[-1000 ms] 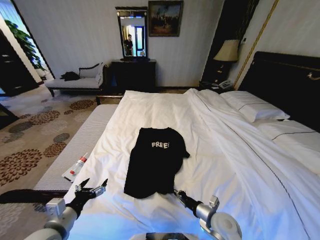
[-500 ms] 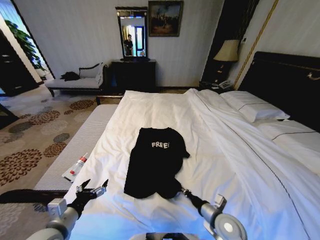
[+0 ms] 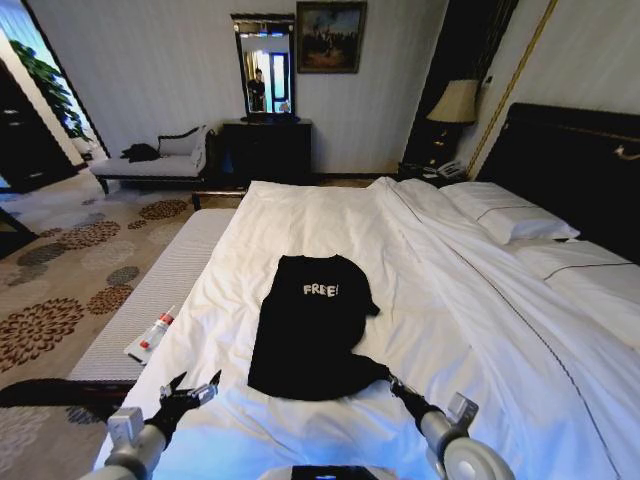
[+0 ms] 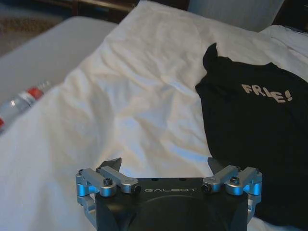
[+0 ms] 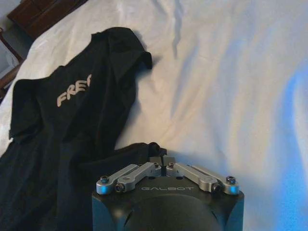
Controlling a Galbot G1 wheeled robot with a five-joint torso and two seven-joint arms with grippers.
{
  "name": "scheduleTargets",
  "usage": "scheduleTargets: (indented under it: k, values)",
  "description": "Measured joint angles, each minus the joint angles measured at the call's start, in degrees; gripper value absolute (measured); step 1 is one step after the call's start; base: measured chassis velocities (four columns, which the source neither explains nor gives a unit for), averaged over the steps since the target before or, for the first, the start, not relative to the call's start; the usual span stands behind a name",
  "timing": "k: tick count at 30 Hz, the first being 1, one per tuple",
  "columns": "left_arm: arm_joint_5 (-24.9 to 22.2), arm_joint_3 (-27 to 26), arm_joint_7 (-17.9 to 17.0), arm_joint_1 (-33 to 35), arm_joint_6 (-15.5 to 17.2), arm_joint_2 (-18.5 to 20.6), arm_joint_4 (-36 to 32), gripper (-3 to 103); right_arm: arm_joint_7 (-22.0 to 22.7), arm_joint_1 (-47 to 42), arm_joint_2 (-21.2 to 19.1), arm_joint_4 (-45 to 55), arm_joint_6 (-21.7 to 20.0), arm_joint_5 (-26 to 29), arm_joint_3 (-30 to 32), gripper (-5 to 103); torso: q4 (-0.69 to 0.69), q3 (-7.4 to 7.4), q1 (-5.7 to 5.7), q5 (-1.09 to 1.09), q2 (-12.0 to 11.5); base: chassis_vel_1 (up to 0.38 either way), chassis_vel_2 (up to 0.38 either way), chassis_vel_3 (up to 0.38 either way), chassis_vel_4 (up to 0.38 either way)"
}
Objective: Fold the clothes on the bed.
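Right pincer [image 5: 163, 161] shifted rightward dragging pinched T-shirt [image 3: 305, 325] hem, left pincer [image 4: 164, 166] spread

- T-shirt [image 3: 308, 325]: flat on the bed [image 3: 470, 330], near its foot edge, lettering toward the far side.
- Pillows [image 3: 508, 212]: right side, against the headboard [image 3: 570, 165].
- Tube [image 3: 155, 333]: on the bench [image 3: 160, 290] along the bed's left edge.
- Left gripper [image 3: 190, 388]: over the near-left edge, left of the shirt.
- Right gripper [image 3: 385, 378]: at the shirt's near-right corner, touching it.
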Motion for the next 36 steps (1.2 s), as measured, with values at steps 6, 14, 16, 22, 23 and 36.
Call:
scheduleTargets:
  k: [6,14,16,22,23,36]
  values:
    - [-1.8,4.05,0.83,-3.12,0.0,-1.02,2.67,100,0.25,-0.14,0.27,-0.99,-0.23,-0.71,-0.19,0,0.0,0.0,0.0,-0.01,0.0,0.0,0.0,0.0,0.0]
    - [-2.83,10.68,1.07,-9.04,0.57,-0.37,6.05,97,0.9,0.6,0.11,-2.3,-0.69,-1.44,-0.24,0,-0.01,0.0,0.01,0.0,0.0,0.0,0.0,0.0,0.0]
    - [-2.23,12.47,1.25,-10.12,0.6,0.15,7.78,97,1.45,1.15,-0.1,-2.31,-1.16,-1.11,-0.16,0,0.0,0.0,0.0,-0.01,0.0,0.0,0.0,0.0,0.0]
    - [-0.76,14.82,2.04,-13.0,0.43,1.04,9.9,91,3.33,2.35,-0.38,-1.76,-2.35,0.02,-0.24,0,0.0,0.01,0.01,-0.01,0.0,0.0,0.0,0.0,0.0]
    - [-0.76,14.82,2.04,-13.0,0.43,1.04,9.9,91,3.33,2.35,-0.38,-1.76,-2.35,0.02,-0.24,0,0.0,0.01,0.01,-0.01,0.0,0.0,0.0,0.0,0.0]
    - [0.23,18.22,2.9,-15.18,0.37,2.13,10.77,72,4.47,2.76,-0.29,-0.91,-2.89,0.41,-0.39,0,0.0,0.01,0.01,-0.01,0.0,0.0,0.0,0.0,0.0]
